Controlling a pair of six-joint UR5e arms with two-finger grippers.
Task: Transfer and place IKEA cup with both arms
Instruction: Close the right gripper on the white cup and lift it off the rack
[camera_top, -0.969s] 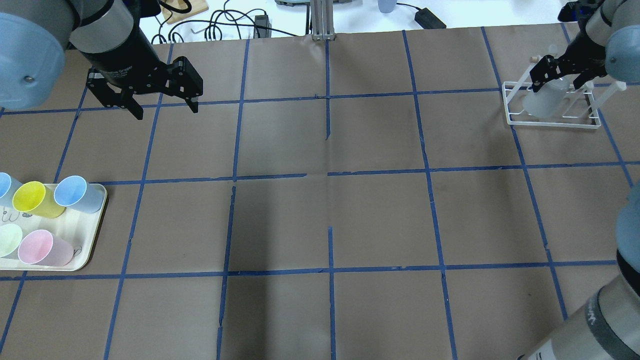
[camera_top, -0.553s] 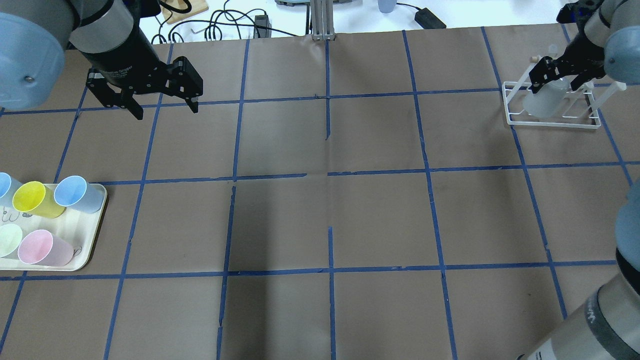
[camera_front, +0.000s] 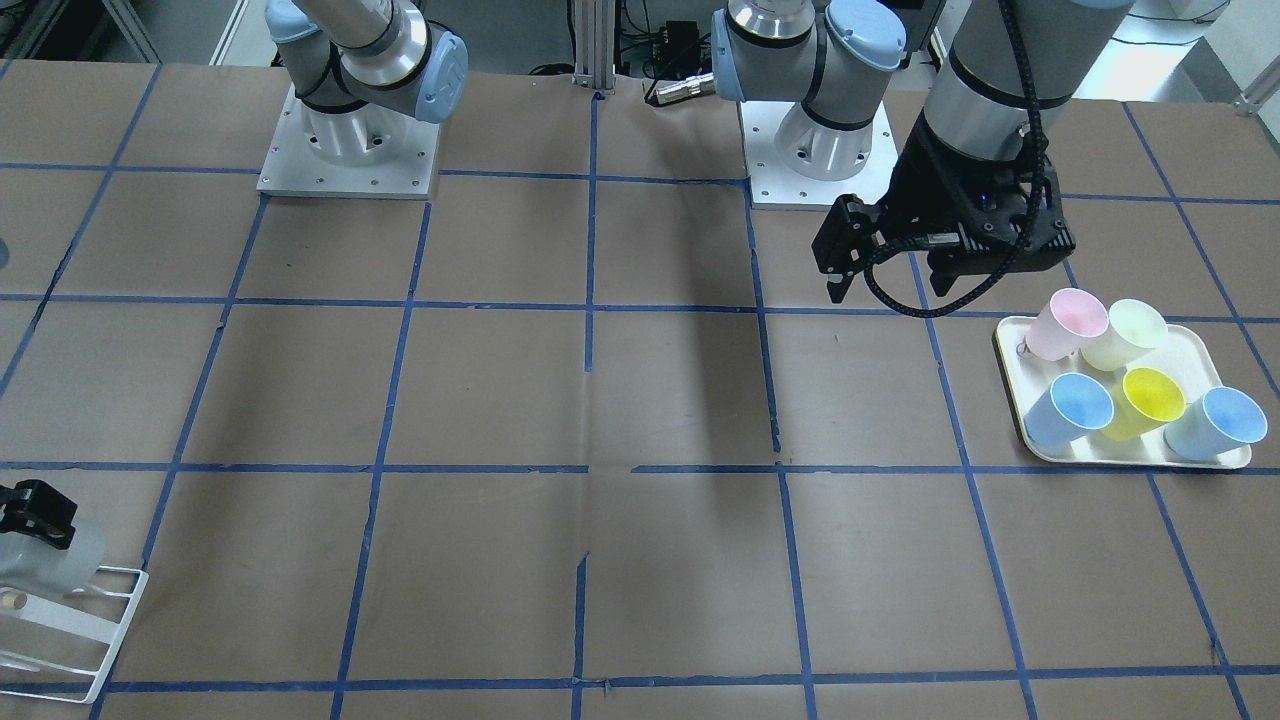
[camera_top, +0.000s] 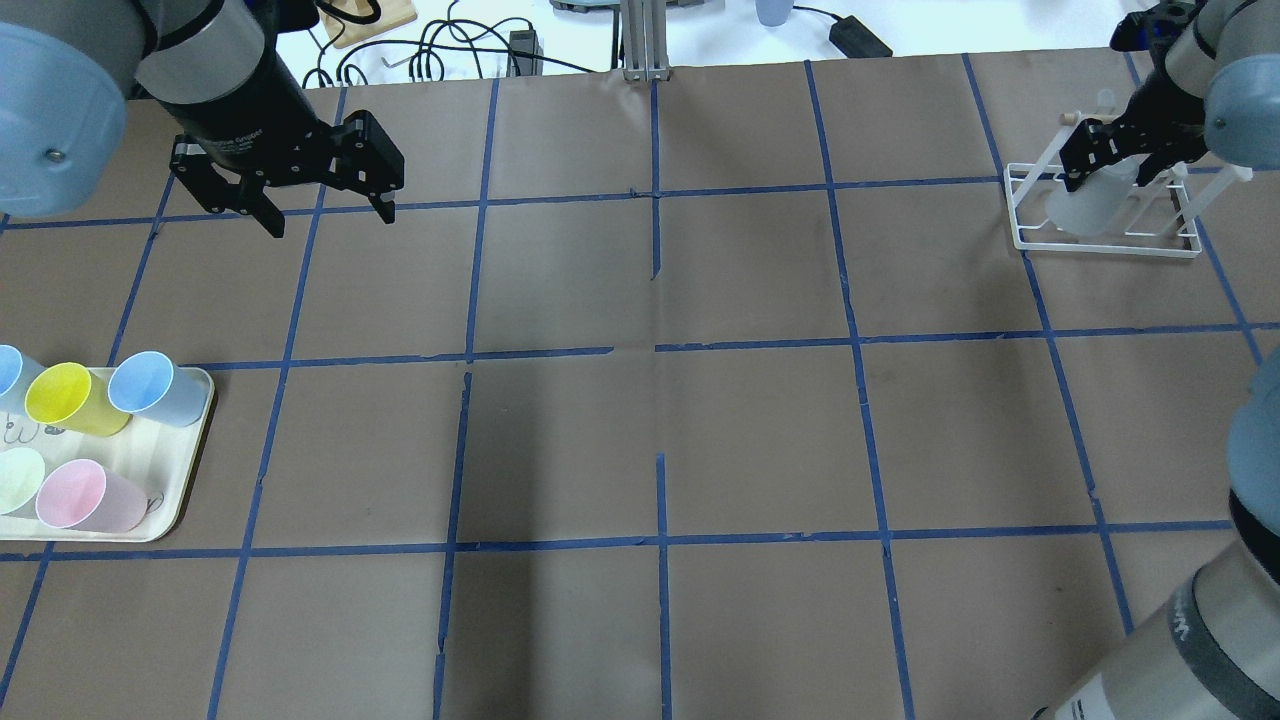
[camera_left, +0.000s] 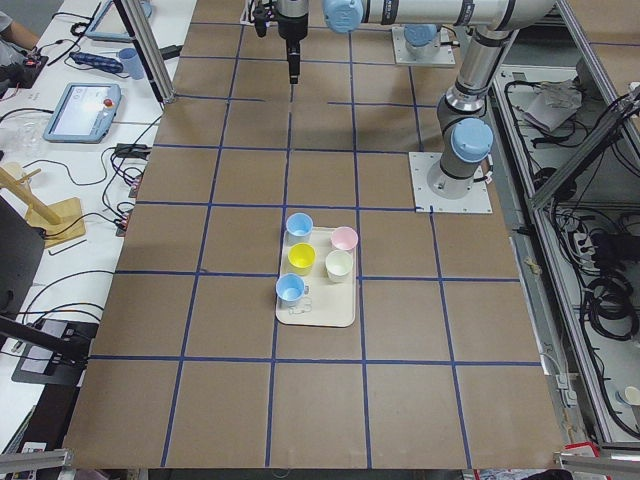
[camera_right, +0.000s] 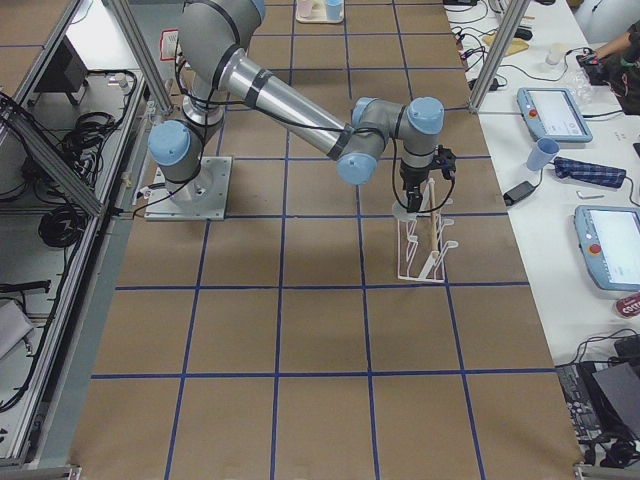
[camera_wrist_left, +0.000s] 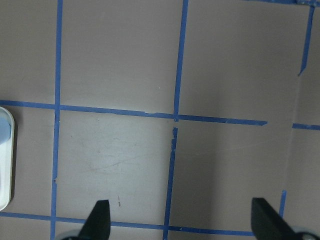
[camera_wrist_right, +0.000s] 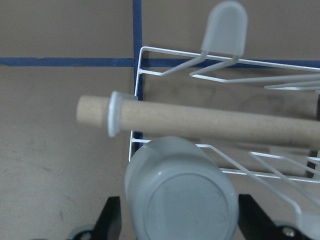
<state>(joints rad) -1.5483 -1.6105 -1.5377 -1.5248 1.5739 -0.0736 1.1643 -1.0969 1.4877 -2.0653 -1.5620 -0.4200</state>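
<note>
IKEA cup (camera_top: 1085, 205) on rack (camera_top: 1100, 250), tray (camera_top: 165, 460) opp.

Bright even light, soft shadows, close wrist view blurred.

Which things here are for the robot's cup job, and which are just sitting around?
For the job: IKEA cup, white wire rack, right tool around the cup, left tool.
Just sitting: tray of coloured cups, cables behind the table.

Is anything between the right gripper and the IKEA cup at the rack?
Nothing visible. The right gripper has a finger on each side of the IKEA cup on the white wire rack; the wooden dowel runs beside the cup, not between.
</note>
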